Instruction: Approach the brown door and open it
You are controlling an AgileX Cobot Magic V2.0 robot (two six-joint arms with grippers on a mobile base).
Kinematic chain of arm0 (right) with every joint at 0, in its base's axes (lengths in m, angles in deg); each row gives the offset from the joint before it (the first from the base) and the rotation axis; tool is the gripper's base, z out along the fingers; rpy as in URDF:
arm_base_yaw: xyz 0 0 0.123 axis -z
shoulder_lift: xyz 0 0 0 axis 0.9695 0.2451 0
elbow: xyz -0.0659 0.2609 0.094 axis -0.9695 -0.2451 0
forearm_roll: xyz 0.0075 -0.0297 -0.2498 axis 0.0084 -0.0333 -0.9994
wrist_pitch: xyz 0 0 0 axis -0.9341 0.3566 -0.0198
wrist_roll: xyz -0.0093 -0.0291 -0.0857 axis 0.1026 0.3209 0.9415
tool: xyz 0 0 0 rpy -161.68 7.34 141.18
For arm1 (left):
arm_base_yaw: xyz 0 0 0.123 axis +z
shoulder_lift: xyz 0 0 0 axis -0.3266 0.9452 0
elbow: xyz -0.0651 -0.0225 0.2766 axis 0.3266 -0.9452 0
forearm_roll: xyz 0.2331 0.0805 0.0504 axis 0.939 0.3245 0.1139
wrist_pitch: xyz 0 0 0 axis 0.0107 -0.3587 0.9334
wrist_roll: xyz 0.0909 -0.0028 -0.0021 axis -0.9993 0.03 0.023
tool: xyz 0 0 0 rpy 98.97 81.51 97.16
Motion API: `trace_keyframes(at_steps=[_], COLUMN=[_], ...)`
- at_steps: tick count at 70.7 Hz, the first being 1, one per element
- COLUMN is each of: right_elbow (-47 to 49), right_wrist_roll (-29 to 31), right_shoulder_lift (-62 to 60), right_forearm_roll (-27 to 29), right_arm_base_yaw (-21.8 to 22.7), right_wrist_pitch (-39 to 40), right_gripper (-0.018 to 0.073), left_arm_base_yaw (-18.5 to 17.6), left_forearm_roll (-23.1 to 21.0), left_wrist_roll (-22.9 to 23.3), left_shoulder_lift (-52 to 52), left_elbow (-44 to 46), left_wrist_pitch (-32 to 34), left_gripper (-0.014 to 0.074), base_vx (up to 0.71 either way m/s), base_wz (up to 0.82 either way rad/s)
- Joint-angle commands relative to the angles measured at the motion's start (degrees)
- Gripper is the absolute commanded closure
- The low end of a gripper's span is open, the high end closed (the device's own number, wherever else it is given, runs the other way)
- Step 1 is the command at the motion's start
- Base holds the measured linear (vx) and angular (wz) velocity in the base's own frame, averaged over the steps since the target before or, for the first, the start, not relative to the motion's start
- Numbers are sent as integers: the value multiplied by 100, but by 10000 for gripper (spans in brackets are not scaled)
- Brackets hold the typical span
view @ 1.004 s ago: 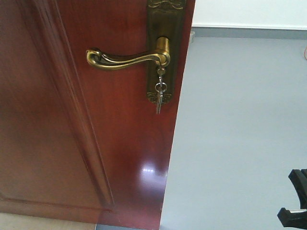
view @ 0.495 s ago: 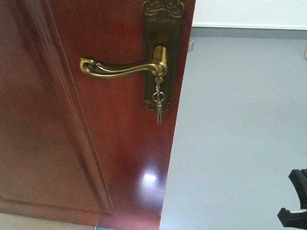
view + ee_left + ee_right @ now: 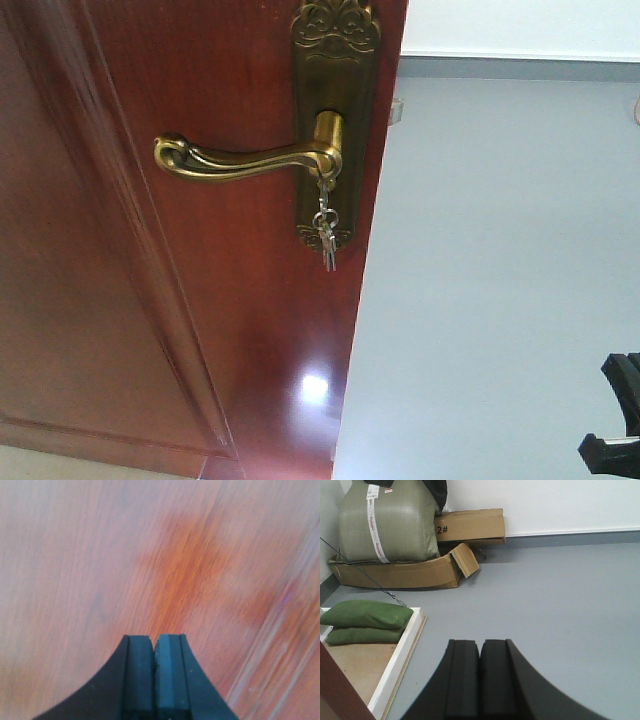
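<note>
The left gripper [image 3: 154,677] has its jaws pressed together on nothing, its tips close against the reddish wood of the brown door [image 3: 200,300]. The right gripper [image 3: 480,680] is likewise closed and empty, above grey floor [image 3: 560,605]. In the front view the door fills the left side, its free edge toward the open floor. The brass lever handle [image 3: 240,160] runs leftward from its plate, with keys [image 3: 325,235] hanging just below the lever's hub. Farther off, green cushions [image 3: 365,620] and cardboard boxes [image 3: 470,526] lie by the wall.

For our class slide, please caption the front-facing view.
Brown door ajar, brass lever handle, keys hanging below it, grey floor beyond.
</note>
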Motion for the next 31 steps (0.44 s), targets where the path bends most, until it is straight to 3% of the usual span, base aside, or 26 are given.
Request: trace_keyframes(at_steps=[1, 31], right_elbow=[-11, -11], right_wrist_roll=[51, 51], right_shoulder_lift=[-89, -89], right_forearm_roll=[-7, -7], right_arm_base_yaw=[6, 6], right_wrist_pitch=[462, 462], right_gripper=[559, 559], left_arm_base_yaw=[20, 20], left_forearm_roll=[-84, -84], left_wrist_roll=[-27, -27], left_shoulder_lift=[-140, -140], left_elbow=[-172, -172], left_wrist_pitch=[325, 295], left_gripper=[580, 580], base_vx=[0, 0], base_wz=[0, 0])
